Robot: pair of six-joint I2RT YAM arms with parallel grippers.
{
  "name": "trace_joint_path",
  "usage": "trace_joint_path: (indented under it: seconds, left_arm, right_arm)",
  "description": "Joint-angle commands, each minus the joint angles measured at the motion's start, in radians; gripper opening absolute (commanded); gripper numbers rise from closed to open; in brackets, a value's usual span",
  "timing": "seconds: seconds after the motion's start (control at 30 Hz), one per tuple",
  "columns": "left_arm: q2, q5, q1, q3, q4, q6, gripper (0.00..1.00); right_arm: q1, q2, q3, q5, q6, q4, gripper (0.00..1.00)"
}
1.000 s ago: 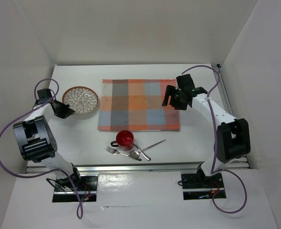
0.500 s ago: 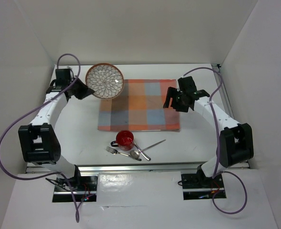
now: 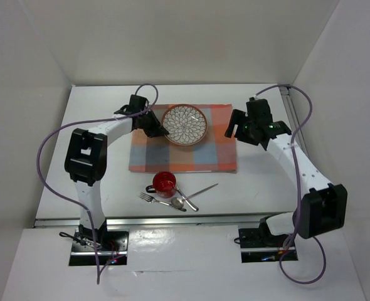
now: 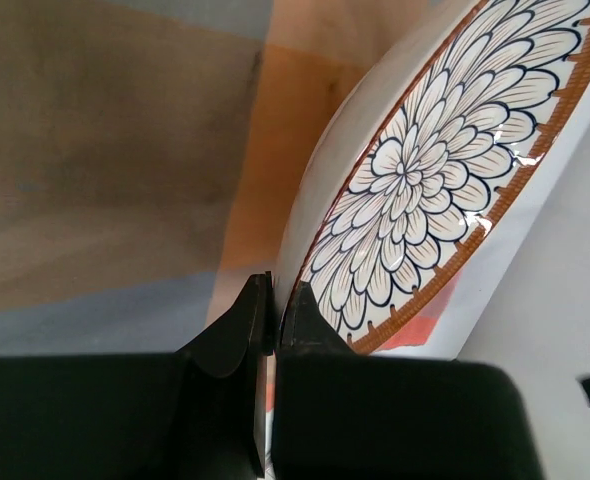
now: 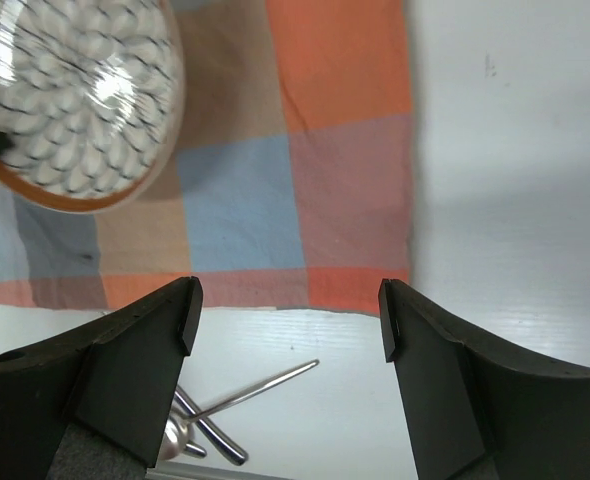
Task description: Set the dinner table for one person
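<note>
Dinner table (image 3: pixel 251 188): one large plain white smooth flat rectangular tabletop inside a white-walled booth, with everything else on it or over it. Two white-and-black robot arms (image 3: pixel 88 163) with purple cables reach in from the near edge, one on each side. One orange-and-blue checked cloth mat (image 3: pixel 191 157) lies flat on the far middle of the table, long side running left to right. One round ceramic plate (image 3: pixel 184 124), white with a dark petal pattern and a brown rim, is over the mat's far half. It is tilted in the left wrist view. Cannot tell if it touches the cloth. Left gripper (image 4: pixel 273 300) pinches the plate's left rim, fingers pressed onto the thin edge, one on each face. Right gripper (image 5: pixel 290 310) is spread wide and holds nothing. It hangs above the right side of the mat, and its wrist view looks down on the mat's near right corner. One round red mug (image 3: pixel 164 182) with a dark handle stands on the table just beside the mat's near edge. Silver metal cutlery lies on the near side of the mug: one fork (image 3: pixel 148 198), one spoon (image 3: pixel 178 203), and thin handles crossing the spoon. Cannot tell the exact count of those.
</note>
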Motion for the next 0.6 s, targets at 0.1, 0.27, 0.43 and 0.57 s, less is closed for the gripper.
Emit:
trace_joint_path:
  seconds: [0.1,0.27,0.43,0.57]
  left_arm:
    - [0.015,0.082,-0.023,0.065,0.151,-0.063,0.00]
    - [0.039,0.072,-0.023,0.042,0.131,-0.054,0.00]
    - [0.103,0.083,-0.032,0.063,0.065,-0.043,0.08]
    - [0.113,0.023,-0.042,0.092,-0.033,-0.003,0.38]
  right_arm:
    - [-0.023,-0.106,-0.011,0.058,0.003,-0.018,0.83]
    - [-0.032,-0.097,-0.002,0.067,0.003,-0.045,0.83]
    - [-0.032,-0.097,-0.002,0.067,0.003,-0.035,0.83]
    - [-0.032,-0.097,0.009,0.067,0.003,-0.046,0.83]
